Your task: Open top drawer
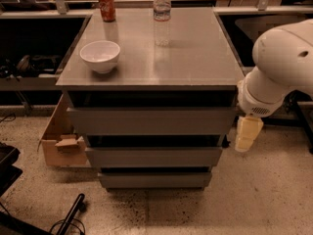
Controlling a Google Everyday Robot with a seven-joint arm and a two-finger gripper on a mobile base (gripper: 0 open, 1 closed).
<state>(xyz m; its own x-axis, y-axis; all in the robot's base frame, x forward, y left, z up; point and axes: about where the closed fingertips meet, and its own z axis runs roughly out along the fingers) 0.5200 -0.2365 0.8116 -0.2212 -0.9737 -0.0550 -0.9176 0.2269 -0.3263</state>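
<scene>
The top drawer [149, 120] is the widest of three matte grey fronts on the grey cabinet [151, 58]. Its flat, handle-less panel sits flush under the cabinet top, with a dark gap above it. My gripper [247, 133] is cream-coloured and hangs down from the white arm [279, 67]. It is just off the cabinet's right side, level with the lower right corner of the top drawer and a little apart from it. It holds nothing that I can see.
On the cabinet top stand a white bowl [100, 56], a red can [106, 5] and a clear water bottle [162, 13]. A cardboard box [61, 141] sits on the floor to the cabinet's left. Two narrower drawers [154, 156] lie below. Dark cables and gear lie at the bottom left.
</scene>
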